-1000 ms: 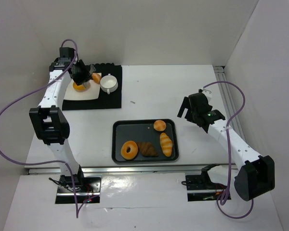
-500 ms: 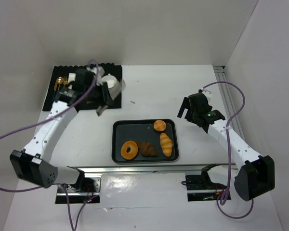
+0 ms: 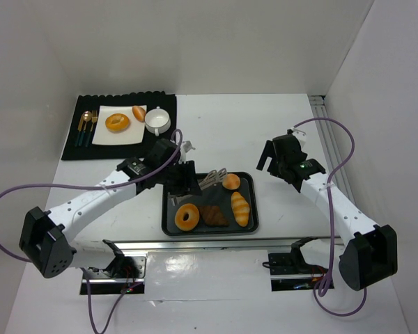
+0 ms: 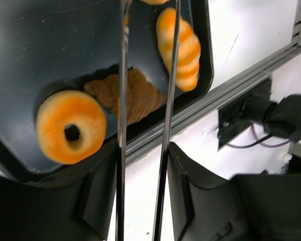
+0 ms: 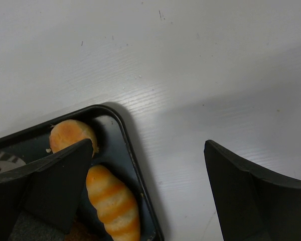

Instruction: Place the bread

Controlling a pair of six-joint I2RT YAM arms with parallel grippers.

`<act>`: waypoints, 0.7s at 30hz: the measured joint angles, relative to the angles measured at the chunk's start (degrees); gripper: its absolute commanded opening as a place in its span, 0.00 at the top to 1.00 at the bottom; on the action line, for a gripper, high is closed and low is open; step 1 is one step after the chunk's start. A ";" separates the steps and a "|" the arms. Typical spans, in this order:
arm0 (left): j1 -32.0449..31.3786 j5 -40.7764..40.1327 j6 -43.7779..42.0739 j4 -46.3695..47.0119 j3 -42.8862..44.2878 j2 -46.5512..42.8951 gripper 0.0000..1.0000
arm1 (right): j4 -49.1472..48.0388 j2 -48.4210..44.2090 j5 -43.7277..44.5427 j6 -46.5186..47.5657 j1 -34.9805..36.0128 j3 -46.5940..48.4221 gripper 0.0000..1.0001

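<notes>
Now four breads (image 3: 212, 214) lie on the tray (image 3: 207, 232), left tool (image 3: 188, 181) clamping tongs (image 3: 213, 179), right tool (image 5: 145, 196) wide.

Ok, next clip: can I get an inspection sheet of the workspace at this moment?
Surface: white table, no spills seen.
Job's things: black tray holds a ring donut, croissant, striped roll and round bun; white plate holds a second donut and a small bread.
Clutter: cup and cutlery on the black mat.
Pincers: left pincer shut on tongs over the tray; right pincer open, empty, beside the tray's corner.
Cables: left cable and right cable loop off the arms, neither on the tray.
Surroundings: white walls; metal rail along the right edge.
</notes>
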State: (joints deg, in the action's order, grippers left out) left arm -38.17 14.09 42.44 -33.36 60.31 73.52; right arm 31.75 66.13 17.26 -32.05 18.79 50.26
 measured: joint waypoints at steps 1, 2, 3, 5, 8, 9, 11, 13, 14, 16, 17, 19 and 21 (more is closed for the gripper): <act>-0.17 0.09 0.59 0.92 0.02 0.48 0.47 | 0.00 0.00 0.00 -0.02 0.00 0.00 0.01; -0.31 0.07 1.36 1.77 0.02 1.33 0.47 | 0.00 0.00 0.00 -0.02 0.00 0.00 0.01; -0.50 0.07 1.70 2.29 0.13 2.34 0.47 | 0.00 0.00 0.00 -0.02 0.00 0.00 0.01; -0.83 0.00 2.60 2.34 0.85 4.72 0.47 | 0.00 -0.02 0.00 -0.02 0.00 0.00 0.01; -1.25 -0.55 2.93 2.10 2.45 7.80 0.41 | 0.04 -0.11 0.04 -0.04 0.00 0.00 0.01; -1.38 -0.72 2.95 1.99 3.19 8.76 0.41 | 0.04 -0.22 0.07 -0.02 0.00 -0.02 0.01; -1.53 -0.85 2.97 1.90 4.26 9.79 0.41 | 0.04 -0.46 0.09 -0.02 0.00 0.00 0.01; -1.66 -0.92 2.97 2.01 5.25 10.86 0.41 | 0.04 -0.61 0.09 -0.02 0.00 -0.02 0.01; -1.75 -0.90 2.95 2.08 5.68 11.47 0.41 | 0.04 -0.66 0.09 -0.02 0.00 -0.02 0.01; -1.84 -0.87 2.93 2.12 6.25 12.55 0.41 | 0.04 -0.68 0.09 -0.02 0.00 -0.02 0.01; -1.88 -0.81 2.93 2.10 6.47 13.16 0.41 | 0.04 -0.68 0.11 -0.02 0.00 0.00 0.01; -2.03 -0.70 2.91 2.12 6.58 13.94 0.42 | 0.04 -0.68 0.09 -0.02 0.00 0.00 0.01; -2.25 -0.63 2.91 1.92 6.60 14.45 0.50 | 0.04 -0.68 0.11 -0.02 0.00 -0.02 0.01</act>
State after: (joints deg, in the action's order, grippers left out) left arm -40.42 13.45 45.34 -31.44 66.92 87.96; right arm 31.79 65.45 17.37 -32.08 18.79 50.24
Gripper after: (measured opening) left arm 0.568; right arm 0.992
